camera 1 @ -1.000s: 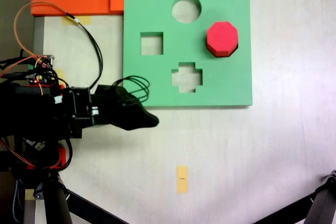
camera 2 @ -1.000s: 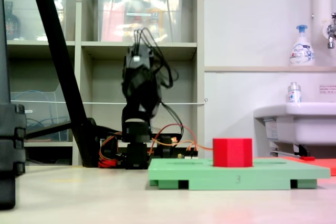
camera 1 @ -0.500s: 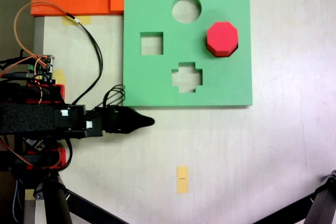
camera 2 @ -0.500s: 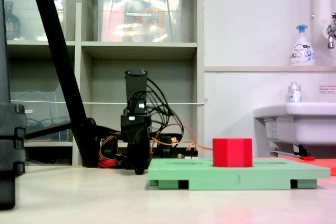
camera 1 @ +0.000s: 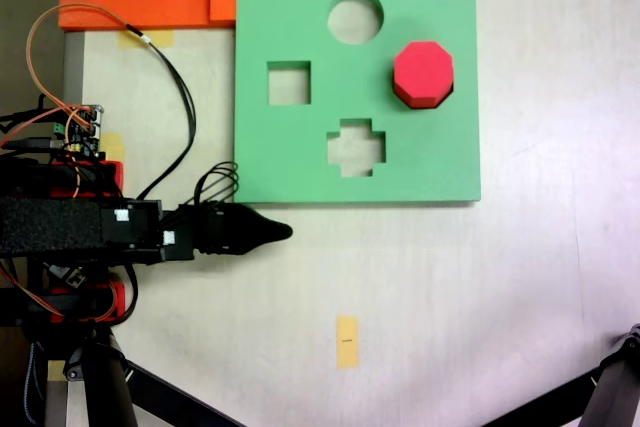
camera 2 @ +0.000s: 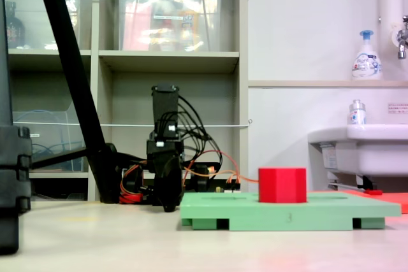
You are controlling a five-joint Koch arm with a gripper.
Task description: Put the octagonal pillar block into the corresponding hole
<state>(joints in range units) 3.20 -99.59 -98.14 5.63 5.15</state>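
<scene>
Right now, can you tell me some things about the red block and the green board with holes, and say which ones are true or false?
1. The bright red eight-sided foam block sits at the eight-sided cutout of the green square foam board. True.
2. The gripper is holding the red block. False: in the top-down fixed view it lies on the table, apart from the block.
3. The board's round cutout has a block in it. False: nothing is in it.
4. In the side fixed view, the red block stands up above the board's top. True.

Red octagonal block (camera 2: pixel 282 185) upright on green board (camera 2: pixel 287 210); pincer (camera 2: pixel 169 206) at table level left of board.
</scene>
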